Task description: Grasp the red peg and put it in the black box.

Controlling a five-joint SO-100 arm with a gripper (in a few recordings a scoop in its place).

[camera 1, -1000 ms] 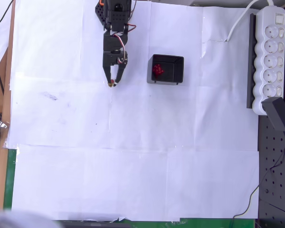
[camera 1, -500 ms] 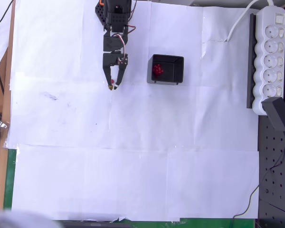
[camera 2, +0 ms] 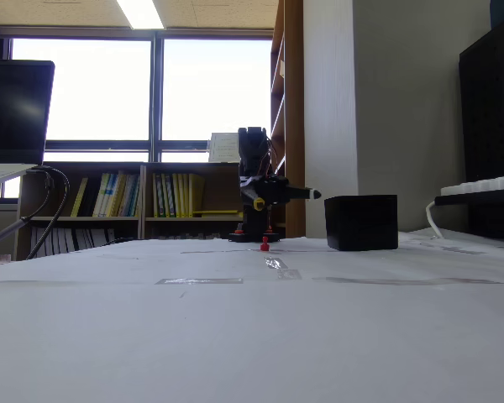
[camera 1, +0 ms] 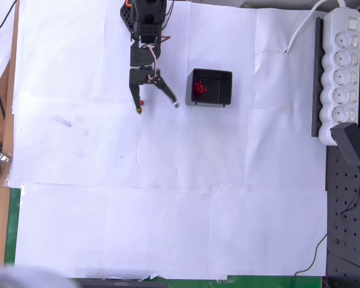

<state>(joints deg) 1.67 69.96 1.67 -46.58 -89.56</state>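
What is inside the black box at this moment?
In the overhead view, the black box holds a clump of red pieces near its left wall; the rest of its floor looks bare. In the fixed view its wall hides the inside completely.

Overhead, even bright light washes the white paper (camera 1: 168,180) below the pincer (camera 1: 158,105), with faint shadows. In the fixed view, bright windows (camera 2: 151,88) behind the pincer leave it backlit and dark; the near counter (camera 2: 252,336) is soft.

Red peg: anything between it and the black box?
Yes, a gripper finger. The red peg sits by one finger of the open gripper; the other finger is over the white paper between the peg and the black box.
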